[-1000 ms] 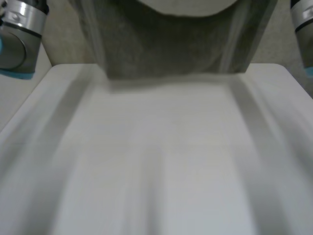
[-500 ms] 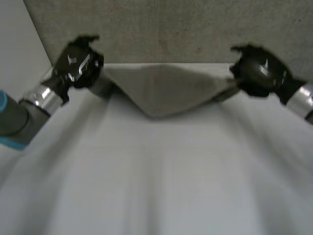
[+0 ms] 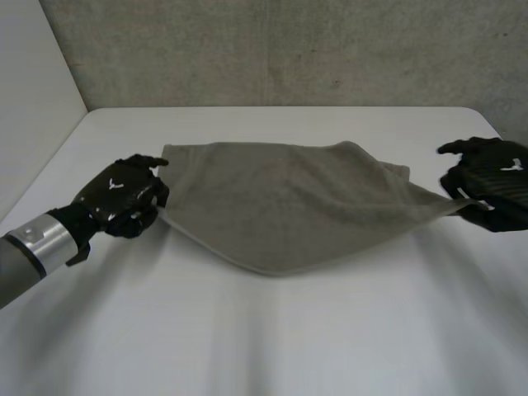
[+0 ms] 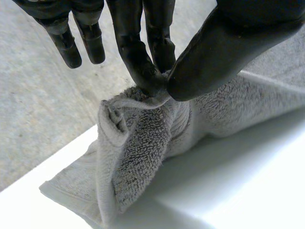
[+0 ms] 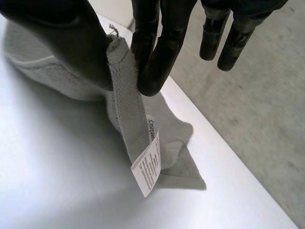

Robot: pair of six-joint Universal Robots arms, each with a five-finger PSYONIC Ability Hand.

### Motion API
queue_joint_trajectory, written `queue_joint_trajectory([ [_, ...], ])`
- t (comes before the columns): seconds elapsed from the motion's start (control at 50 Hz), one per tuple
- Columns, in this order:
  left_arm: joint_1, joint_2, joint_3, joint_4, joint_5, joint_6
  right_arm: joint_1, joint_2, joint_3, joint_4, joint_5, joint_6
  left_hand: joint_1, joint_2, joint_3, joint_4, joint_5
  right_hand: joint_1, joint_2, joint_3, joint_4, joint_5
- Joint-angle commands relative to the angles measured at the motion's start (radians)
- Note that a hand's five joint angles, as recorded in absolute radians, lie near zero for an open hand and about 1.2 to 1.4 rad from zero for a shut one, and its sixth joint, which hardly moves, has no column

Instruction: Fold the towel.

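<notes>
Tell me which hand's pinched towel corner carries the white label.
The right hand's corner: a white printed label hangs just below its pinch. The left hand's corner of the towel shows only bunched terry.

Dim, soft light; towel (image 3: 289, 202) throws diffuse shadow on table (image 3: 272, 330); pale sheen there in right wrist view.

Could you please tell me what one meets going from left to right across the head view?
Left arm, left hand, grey towel held between the two hands, right hand.
</notes>
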Motion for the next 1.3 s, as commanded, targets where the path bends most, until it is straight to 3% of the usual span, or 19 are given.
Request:
queue_joint_trajectory([
  [0.02, -0.016, 0.137, -0.077, -0.176, -0.086, 0.051, -0.114, -0.064, 0.002, 0.140, 0.026, 0.001, 0.076, 0.042, -0.049, -0.055, 0.029, 0.091, 0.054, -0.005, -0.053, 0.065],
  [0.2, -0.043, 0.288, -0.118, -0.326, -0.192, 0.042, -0.154, -0.104, 0.039, 0.195, 0.175, -0.015, 0.076, 0.042, -0.049, -0.055, 0.029, 0.091, 0.054, -0.005, -0.053, 0.065],
  [0.34, -0.020, 0.411, -0.135, -0.458, -0.196, 0.042, -0.154, -0.125, 0.073, 0.256, 0.158, -0.044, 0.076, 0.042, -0.049, -0.055, 0.029, 0.091, 0.054, -0.005, -0.053, 0.065],
  [0.44, 0.039, 0.444, -0.097, -0.504, -0.195, 0.051, -0.141, -0.119, 0.139, 0.402, 0.141, -0.279, 0.076, 0.042, -0.049, -0.055, 0.029, 0.091, 0.054, -0.005, -0.053, 0.065],
  [0.56, 0.153, 0.432, -0.025, -0.515, -0.181, 0.051, -0.131, -0.111, 0.174, 0.493, 0.133, -0.406, 0.076, 0.042, -0.049, -0.055, 0.029, 0.091, 0.054, -0.005, -0.053, 0.065],
  [0.68, 0.149, 0.333, 0.001, -0.509, -0.184, 0.059, -0.077, -0.073, 0.163, 0.483, 0.135, -0.409, 0.076, 0.042, -0.049, -0.055, 0.029, 0.091, 0.054, -0.005, -0.053, 0.065],
  [0.78, 0.138, 0.221, 0.044, -0.504, -0.183, 0.059, -0.032, -0.029, 0.093, 0.417, 0.138, -0.329, 0.076, 0.042, -0.049, -0.055, 0.029, 0.091, 0.054, -0.005, -0.053, 0.065],
  [0.84, 0.104, 0.124, 0.111, -0.500, -0.186, 0.058, 0.049, 0.037, 0.004, 0.322, 0.183, -0.236, 0.076, 0.042, -0.049, -0.055, 0.029, 0.091, 0.054, -0.005, -0.053, 0.065],
  [0.88, 0.077, 0.071, 0.154, -0.497, -0.192, 0.056, 0.119, 0.101, -0.070, 0.238, 0.282, -0.176, 0.076, 0.042, -0.049, -0.055, 0.029, 0.091, 0.054, -0.005, -0.053, 0.065],
  [0.9, 0.040, 0.016, 0.197, -0.492, -0.195, 0.054, 0.119, 0.102, -0.070, 0.238, 0.282, -0.176, 0.076, 0.042, -0.049, -0.055, 0.029, 0.091, 0.054, -0.005, -0.053, 0.065],
  [0.94, 0.003, -0.034, 0.240, -0.489, -0.196, 0.053, 0.194, 0.155, -0.148, 0.174, 0.414, -0.133, 0.076, 0.042, -0.049, -0.055, 0.029, 0.091, 0.054, -0.005, -0.053, 0.065],
  [0.98, -0.020, -0.079, 0.277, -0.488, -0.203, 0.053, 0.243, 0.181, -0.188, 0.151, 0.463, -0.113, 0.076, 0.042, -0.049, -0.055, 0.029, 0.091, 0.054, -0.005, -0.053, 0.065],
  [1.04, -0.054, -0.146, 0.357, -0.478, -0.242, 0.044, 0.322, 0.247, -0.261, 0.077, 0.530, -0.049, 0.076, 0.042, -0.049, -0.055, 0.029, 0.091, 0.054, -0.005, -0.053, 0.065],
  [1.18, -0.105, -0.241, 0.466, -0.353, -0.287, 0.024, 0.363, 0.303, -0.346, -0.155, 0.626, 0.174, 0.076, 0.042, -0.049, -0.055, 0.029, 0.091, 0.054, -0.005, -0.053, 0.065],
  [1.3, -0.135, -0.301, 0.546, -0.221, -0.353, -0.096, 0.385, 0.362, -0.363, -0.342, 0.702, 0.291, 0.076, 0.042, -0.049, -0.055, 0.029, 0.091, 0.054, -0.005, -0.053, 0.065],
])
